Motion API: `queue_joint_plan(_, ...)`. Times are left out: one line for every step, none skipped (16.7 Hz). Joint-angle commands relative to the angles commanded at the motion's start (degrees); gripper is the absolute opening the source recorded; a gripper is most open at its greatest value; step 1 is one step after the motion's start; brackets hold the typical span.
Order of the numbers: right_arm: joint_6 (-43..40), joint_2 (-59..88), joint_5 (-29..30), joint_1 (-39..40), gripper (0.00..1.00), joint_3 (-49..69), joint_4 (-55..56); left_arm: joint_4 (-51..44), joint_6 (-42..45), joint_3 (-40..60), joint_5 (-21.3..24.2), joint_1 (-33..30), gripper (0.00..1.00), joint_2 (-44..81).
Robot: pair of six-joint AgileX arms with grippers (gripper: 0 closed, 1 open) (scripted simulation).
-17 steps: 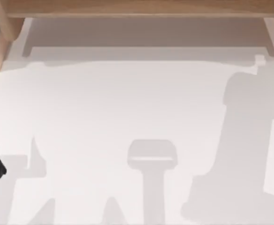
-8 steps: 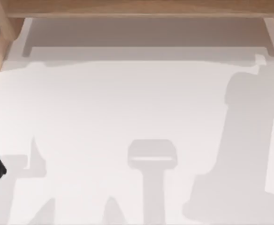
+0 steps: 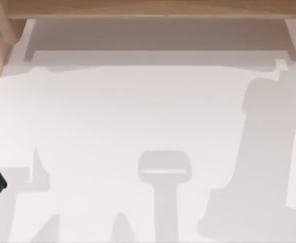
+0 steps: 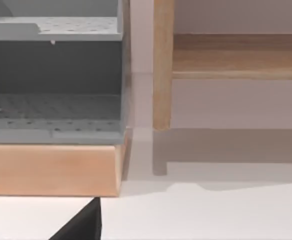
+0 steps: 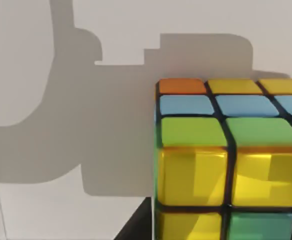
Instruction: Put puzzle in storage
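**Puzzle up close to our right pincer**

The puzzle sits right in front of our right wrist camera, above the white desk, likely carried. We cannot tell either pincer's grip. The wooden storage shelf waits along the desk's far edge, near our left arm.

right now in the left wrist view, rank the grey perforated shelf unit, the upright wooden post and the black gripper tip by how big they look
1. grey perforated shelf unit, largest.
2. upright wooden post.
3. black gripper tip, smallest, though it sits nearest the camera and is cut off by the frame, so its true size is unsure.
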Motion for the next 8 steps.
queue_joint_plan(0.0, 0.0, 0.0, 0.0, 0.9, 0.0, 0.0, 0.0, 0.0, 0.0, 0.0, 0.0, 1.0, 0.0)
queue_joint_plan(0.0, 0.0, 0.0, 0.0, 0.98, 0.0, 0.0, 0.0, 0.0, 0.0, 0.0, 0.0, 1.0, 0.0)
queue_joint_plan(0.0, 0.0, 0.0, 0.0, 1.0, 0.0, 0.0, 0.0, 0.0, 0.0, 0.0, 0.0, 1.0, 0.0)
queue_joint_plan(0.0, 0.0, 0.0, 0.0, 1.0, 0.0, 0.0, 0.0, 0.0, 0.0, 0.0, 0.0, 1.0, 0.0)
queue_joint_plan(0.0, 0.0, 0.0, 0.0, 1.0, 0.0, 0.0, 0.0, 0.0, 0.0, 0.0, 0.0, 1.0, 0.0)
queue_joint_plan(0.0, 0.0, 0.0, 0.0, 1.0, 0.0, 0.0, 0.0, 0.0, 0.0, 0.0, 0.0, 1.0, 0.0)
queue_joint_plan(0.0, 0.0, 0.0, 0.0, 1.0, 0.0, 0.0, 0.0, 0.0, 0.0, 0.0, 0.0, 1.0, 0.0)
queue_joint_plan(0.0, 0.0, 0.0, 0.0, 1.0, 0.0, 0.0, 0.0, 0.0, 0.0, 0.0, 0.0, 1.0, 0.0)
